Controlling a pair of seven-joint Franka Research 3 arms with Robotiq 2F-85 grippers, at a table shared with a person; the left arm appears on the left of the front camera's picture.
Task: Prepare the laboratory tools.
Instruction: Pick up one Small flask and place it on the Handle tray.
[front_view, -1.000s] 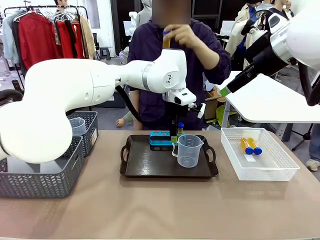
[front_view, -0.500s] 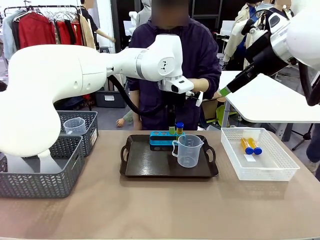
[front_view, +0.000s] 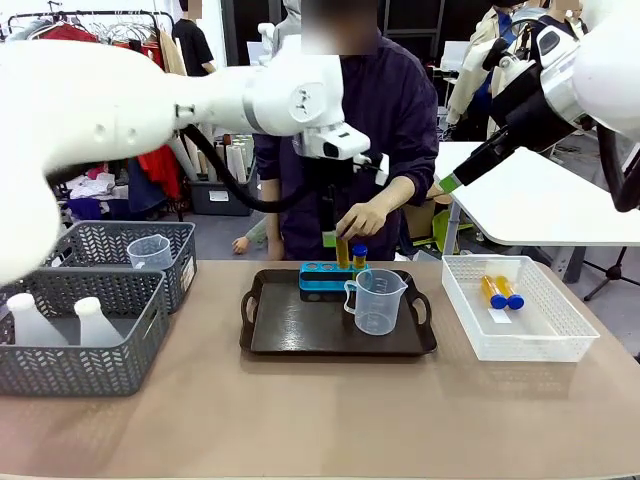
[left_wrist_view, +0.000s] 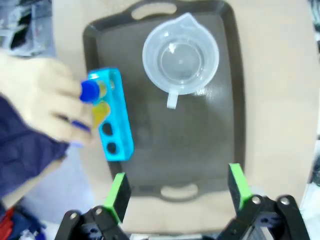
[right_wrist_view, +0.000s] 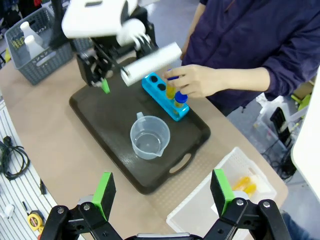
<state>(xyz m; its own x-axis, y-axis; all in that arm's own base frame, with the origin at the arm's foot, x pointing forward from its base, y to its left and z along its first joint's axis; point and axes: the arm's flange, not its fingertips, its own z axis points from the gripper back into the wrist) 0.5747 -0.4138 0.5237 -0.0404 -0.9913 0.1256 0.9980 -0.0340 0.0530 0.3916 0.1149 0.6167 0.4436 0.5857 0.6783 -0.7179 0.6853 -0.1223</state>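
Tube-racking seemed under way: the person's hand held an amber tube at the blue rack on the tray's far edge. The left gripper and right gripper hung wide and empty, only the left above the tray. Next, probably, a grasp on the two tubes right of the tray.

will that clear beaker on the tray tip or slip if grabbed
The beaker looks empty from above, so probably light and easy to slide on the smooth tray. Its clear plastic walls may flex under a squeeze. Narrower at the base than the rim, it might tip if pushed high.
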